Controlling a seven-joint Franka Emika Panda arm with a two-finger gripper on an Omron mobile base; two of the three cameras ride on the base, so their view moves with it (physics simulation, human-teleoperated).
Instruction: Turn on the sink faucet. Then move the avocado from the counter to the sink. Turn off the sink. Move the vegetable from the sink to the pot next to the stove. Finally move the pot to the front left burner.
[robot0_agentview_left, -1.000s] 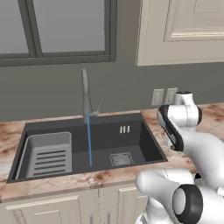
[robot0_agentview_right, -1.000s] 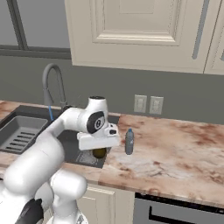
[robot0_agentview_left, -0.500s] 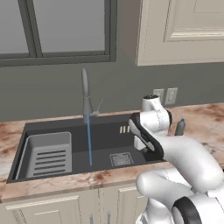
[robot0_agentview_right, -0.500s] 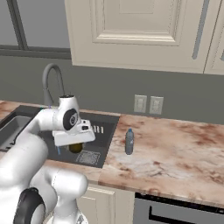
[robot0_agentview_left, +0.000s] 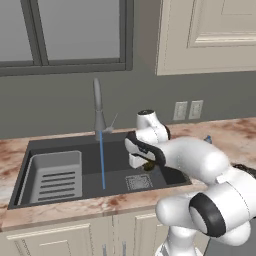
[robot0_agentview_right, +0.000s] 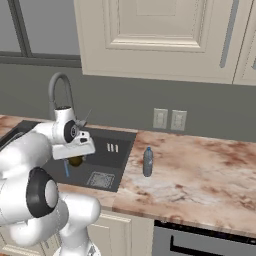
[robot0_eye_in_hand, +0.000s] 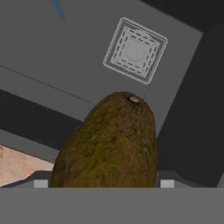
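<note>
Avocado (robot0_eye_in_hand: 109, 144) sits gripped in the hand (robot0_agentview_left: 147, 165) above the sink (robot0_agentview_left: 115, 165), water running.

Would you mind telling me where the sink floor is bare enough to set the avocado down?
The sink floor is bare between the slotted tray and the square drain, apart from the water stream falling there, and also behind the drain. The left end is crowded by the tray. The pincer holds the avocado above the drain's right side.
</note>
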